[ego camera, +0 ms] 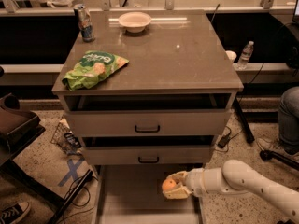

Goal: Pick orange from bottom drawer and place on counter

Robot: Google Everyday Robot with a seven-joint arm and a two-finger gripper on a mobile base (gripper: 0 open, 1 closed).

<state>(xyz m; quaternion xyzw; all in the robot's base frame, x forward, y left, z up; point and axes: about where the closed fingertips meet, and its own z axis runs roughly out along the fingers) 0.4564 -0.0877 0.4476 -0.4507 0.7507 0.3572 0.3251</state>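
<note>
The orange [168, 185] is a small round fruit held in my gripper [172, 189], which is shut on it. The gripper sits above the right side of the open bottom drawer [126, 199], a wide pale tray pulled out at floor level. My white arm [243, 181] reaches in from the lower right. The counter [163, 55] is the glossy brown top of the grey cabinet, well above the gripper.
On the counter lie a green snack bag [93, 68] at the front left, a can [84, 23] at the back left and a white bowl [135, 21] at the back. Two upper drawers with black handles [147, 128] stand slightly open. A person's leg [289, 120] is at right.
</note>
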